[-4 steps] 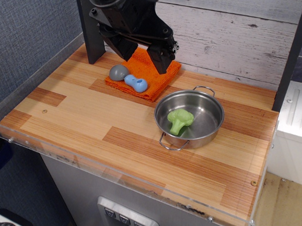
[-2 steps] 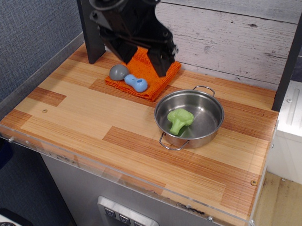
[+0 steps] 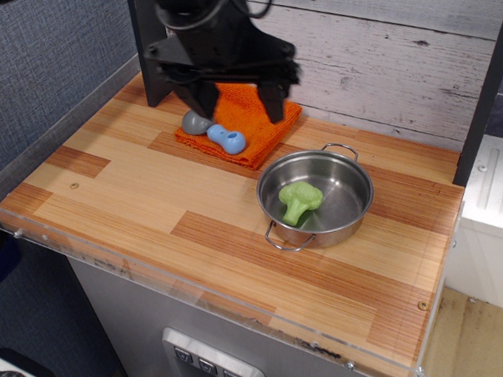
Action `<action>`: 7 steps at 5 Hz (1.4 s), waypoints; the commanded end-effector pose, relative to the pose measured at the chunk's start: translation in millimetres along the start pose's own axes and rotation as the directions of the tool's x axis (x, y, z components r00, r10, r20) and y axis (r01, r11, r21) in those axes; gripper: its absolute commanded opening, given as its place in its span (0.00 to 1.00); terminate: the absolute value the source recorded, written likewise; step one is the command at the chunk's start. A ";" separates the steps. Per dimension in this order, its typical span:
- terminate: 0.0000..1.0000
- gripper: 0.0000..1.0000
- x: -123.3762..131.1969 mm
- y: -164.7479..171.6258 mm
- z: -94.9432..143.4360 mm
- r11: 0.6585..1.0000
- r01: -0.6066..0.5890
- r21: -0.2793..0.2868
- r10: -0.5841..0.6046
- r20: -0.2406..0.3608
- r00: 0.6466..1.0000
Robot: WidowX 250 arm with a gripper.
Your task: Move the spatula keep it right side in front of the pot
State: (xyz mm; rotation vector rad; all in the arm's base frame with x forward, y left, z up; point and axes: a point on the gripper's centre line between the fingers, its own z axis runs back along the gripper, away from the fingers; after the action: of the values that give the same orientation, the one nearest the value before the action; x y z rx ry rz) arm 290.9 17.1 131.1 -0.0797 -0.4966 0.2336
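The spatula (image 3: pixel 224 138) lies on an orange cloth (image 3: pixel 254 137) at the back of the table, with its grey dome head to the left and its light-blue handle to the right. The shiny steel pot (image 3: pixel 345 186) stands to the right, nearer the front, with a green broccoli toy (image 3: pixel 300 200) inside. My black gripper (image 3: pixel 240 107) hangs above the cloth, just behind the spatula. Its two fingers are spread wide and hold nothing. The left finger (image 3: pixel 205 103) partly hides the grey head.
A dark post (image 3: pixel 149 51) stands at the back left and a wooden plank wall runs behind. A clear plastic lip (image 3: pixel 155 272) edges the table's front and right sides. Bare wood lies in front of the pot.
The gripper has turned about its axis and shifted slightly left. Its fingers now stand side by side, spread over the cloth. The spatula, pot and broccoli have not moved.
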 end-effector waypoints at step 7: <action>0.00 1.00 33.6 54.3 -97.6 0.491 -0.800 0.345 0.824 0.112 0.555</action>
State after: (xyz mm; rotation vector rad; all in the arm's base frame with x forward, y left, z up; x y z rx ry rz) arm 355.4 73.0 39.1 0.0710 -0.2537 1.2759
